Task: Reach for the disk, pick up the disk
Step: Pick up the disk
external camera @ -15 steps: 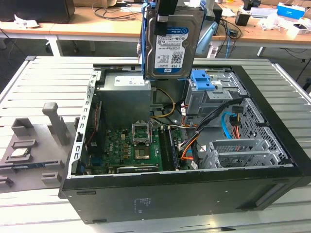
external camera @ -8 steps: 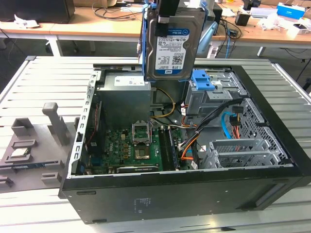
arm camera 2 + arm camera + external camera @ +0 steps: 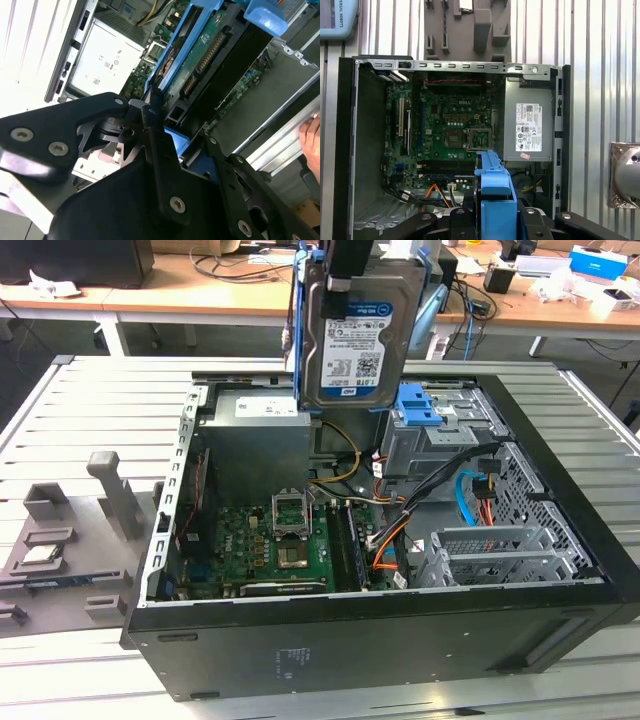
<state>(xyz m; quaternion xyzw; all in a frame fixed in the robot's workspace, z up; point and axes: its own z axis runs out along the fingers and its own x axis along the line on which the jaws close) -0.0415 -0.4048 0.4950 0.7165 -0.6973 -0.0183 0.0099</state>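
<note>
A: Starting right at the gripper (image 3: 495,222) in the first wrist view: pinched or apart?

B: Pinched, no question. Clamped on the disk (image 3: 360,335) by its blue bracket (image 3: 492,175), jaws pressed in from either side.

A: And holding it where, exactly?

B: Up in the air in the exterior view, hanging upright with the label side to the camera, well clear above the open computer case (image 3: 380,640). Touching nothing but the gripper.

A: Looking below it now?

B: Down onto the green motherboard (image 3: 450,125), with the grey power supply (image 3: 527,127) just beside it. Orange and black cables (image 3: 385,545) too, and a blue caddy (image 3: 418,405) on the metal cage (image 3: 410,455) behind the disk.

A: Further out?

B: Over to the slatted table (image 3: 100,410) under the case, with a grey fixture (image 3: 60,530) at the exterior view's left. Then a person's hand (image 3: 312,135) by a metal rail in the second wrist view, and wooden desks (image 3: 200,295) at the very back.
</note>
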